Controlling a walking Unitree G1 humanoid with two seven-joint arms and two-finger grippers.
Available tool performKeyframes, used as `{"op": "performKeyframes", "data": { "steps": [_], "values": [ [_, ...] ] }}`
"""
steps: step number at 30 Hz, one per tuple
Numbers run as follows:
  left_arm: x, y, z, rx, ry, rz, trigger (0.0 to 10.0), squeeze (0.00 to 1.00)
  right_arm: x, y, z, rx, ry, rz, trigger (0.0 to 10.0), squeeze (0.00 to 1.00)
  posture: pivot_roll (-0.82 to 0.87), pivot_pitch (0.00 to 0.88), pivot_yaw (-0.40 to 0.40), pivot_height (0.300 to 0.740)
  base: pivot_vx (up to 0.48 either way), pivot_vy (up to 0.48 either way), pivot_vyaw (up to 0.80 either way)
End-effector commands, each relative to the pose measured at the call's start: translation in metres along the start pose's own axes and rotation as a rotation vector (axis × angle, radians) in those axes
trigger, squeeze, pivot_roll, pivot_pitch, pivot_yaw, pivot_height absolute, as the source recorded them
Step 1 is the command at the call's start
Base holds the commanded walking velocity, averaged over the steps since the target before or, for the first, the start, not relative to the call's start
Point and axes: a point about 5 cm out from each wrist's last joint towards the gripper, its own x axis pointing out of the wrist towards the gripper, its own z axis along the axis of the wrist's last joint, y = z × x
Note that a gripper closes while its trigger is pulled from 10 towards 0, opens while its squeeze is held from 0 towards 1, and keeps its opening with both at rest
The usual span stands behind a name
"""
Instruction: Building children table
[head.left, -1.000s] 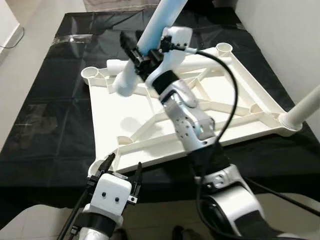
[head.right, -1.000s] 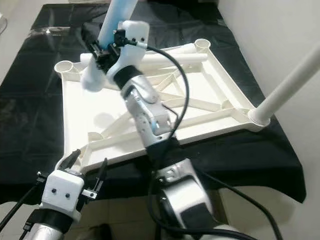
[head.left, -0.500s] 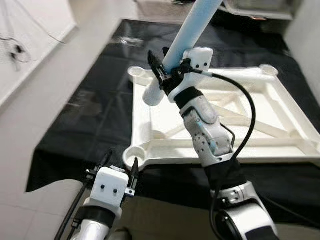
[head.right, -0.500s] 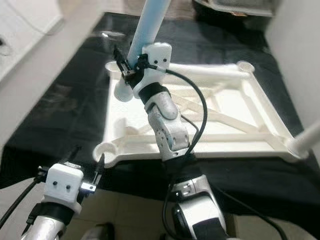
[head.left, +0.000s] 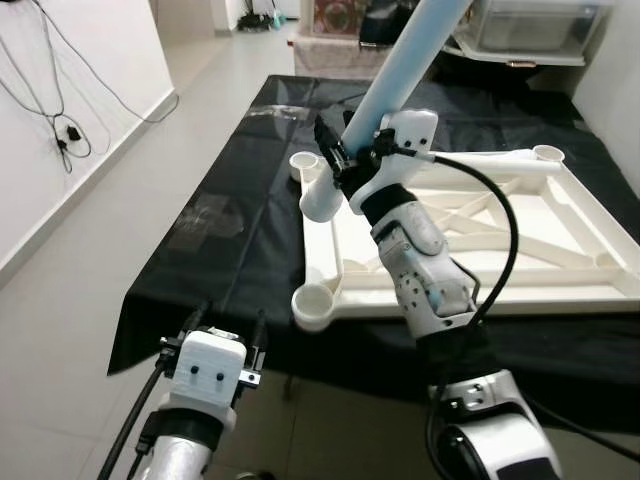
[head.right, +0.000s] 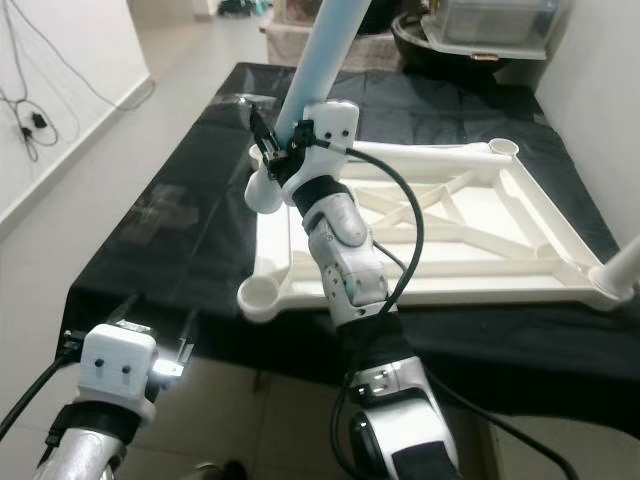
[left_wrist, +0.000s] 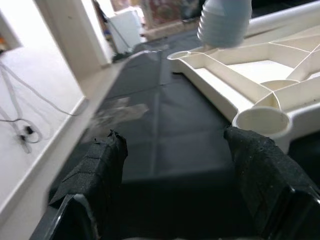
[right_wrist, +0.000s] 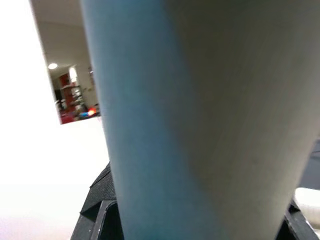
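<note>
The white tabletop (head.left: 480, 250) is lying upside down on a black sheet (head.left: 250, 230). The right gripper (head.left: 340, 160) is pinching the leg (head.left: 400, 75), slanting above the far-left socket. The left gripper (head.left: 225, 330) is hanging spread, nearer.
</note>
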Motion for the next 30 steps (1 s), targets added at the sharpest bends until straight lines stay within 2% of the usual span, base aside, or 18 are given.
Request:
{"op": "performKeyframes", "data": {
  "steps": [1, 9, 11, 15, 17, 20, 21, 22, 23, 24, 25, 26, 27, 29, 30],
  "values": [
    [-0.001, 0.000, -0.004, -0.001, 0.018, 0.009, 10.0, 0.00, 0.003, 0.003, 0.002, -0.016, 0.003, 0.025, 10.0, 0.00, 0.10, 0.072, -0.037, 0.740, 0.000, 0.000, 0.00],
    [-0.001, 0.000, -0.004, -0.002, 0.021, 0.015, 10.0, 0.00, 0.001, -0.006, 0.000, -0.028, 0.020, 0.009, 10.0, 0.00, 0.10, 0.096, -0.037, 0.740, 0.000, 0.000, 0.00],
    [-0.001, 0.001, -0.002, -0.028, 0.019, 0.029, 10.0, 0.00, 0.000, -0.007, -0.001, -0.025, 0.018, 0.006, 10.0, 0.00, 0.10, 0.103, -0.037, 0.740, 0.000, 0.000, 0.00],
    [0.002, 0.004, 0.002, -0.029, 0.008, 0.058, 10.0, 0.00, -0.008, -0.007, -0.005, -0.033, 0.032, 0.008, 10.0, 0.00, 0.10, 0.106, -0.035, 0.740, 0.000, 0.000, 0.00],
    [0.003, 0.005, 0.002, -0.026, 0.002, 0.059, 10.0, 0.00, -0.020, -0.004, -0.013, -0.063, 0.062, 0.036, 10.0, 0.00, 0.10, 0.105, -0.033, 0.740, 0.000, 0.000, -0.80],
    [0.003, 0.006, 0.001, -0.025, 0.003, 0.060, 10.0, 0.00, -0.028, -0.001, -0.018, -0.091, 0.080, 0.058, 10.0, 0.00, 0.09, 0.104, -0.030, 0.740, 0.000, 0.000, -0.80],
    [0.003, 0.005, 0.000, -0.031, 0.010, 0.062, 10.0, 0.00, -0.041, 0.000, -0.026, -0.103, 0.112, 0.070, 10.0, 0.00, 0.09, 0.093, -0.026, 0.740, 0.000, 0.000, -0.80],
    [0.003, 0.005, 0.000, -0.031, 0.010, 0.062, 10.0, 0.00, -0.041, 0.000, -0.026, -0.103, 0.112, 0.070, 10.0, 0.00, 0.09, 0.093, -0.026, 0.740, 0.000, 0.000, -0.80],
    [0.003, 0.005, -0.002, -0.036, 0.015, 0.063, 10.0, 0.00, -0.050, 0.001, -0.032, -0.108, 0.135, 0.077, 10.0, 0.00, 0.09, 0.093, -0.026, 0.740, 0.000, 0.000, -0.80],
    [0.002, 0.004, -0.005, -0.040, 0.031, 0.055, 10.0, 0.00, -0.067, 0.003, -0.041, -0.127, 0.172, 0.099, 10.0, 0.00, 0.08, 0.075, -0.020, 0.740, 0.000, 0.000, -0.80],
    [0.002, 0.004, -0.005, -0.040, 0.031, 0.055, 10.0, 0.00, -0.067, 0.003, -0.041, -0.127, 0.172, 0.099, 10.0, 0.00, 0.08, 0.075, -0.020, 0.740, 0.000, 0.000, -0.80],
    [0.002, 0.003, -0.008, -0.043, 0.042, 0.048, 10.0, 0.00, -0.079, 0.005, -0.047, -0.139, 0.197, 0.116, 10.0, 0.00, 0.08, 0.071, -0.019, 0.740, 0.000, 0.000, -0.80],
    [0.002, 0.003, -0.008, -0.043, 0.042, 0.048, 10.0, 0.00, -0.079, 0.005, -0.047, -0.139, 0.197, 0.116, 10.0, 0.00, 0.08, 0.071, -0.019, 0.740, 0.000, 0.000, -0.80],
    [0.002, 0.001, -0.014, -0.050, 0.063, 0.041, 10.0, 0.00, -0.096, 0.010, -0.056, -0.163, 0.230, 0.151, 10.0, 0.00, 0.08, 0.061, -0.010, 0.740, 0.000, 0.000, -0.78],
    [0.002, 0.001, -0.014, -0.050, 0.063, 0.041, 10.0, 0.00, -0.096, 0.010, -0.056, -0.163, 0.230, 0.151, 10.0, 0.00, 0.08, 0.061, -0.010, 0.740, 0.000, 0.000, -0.76]
  ]
}}
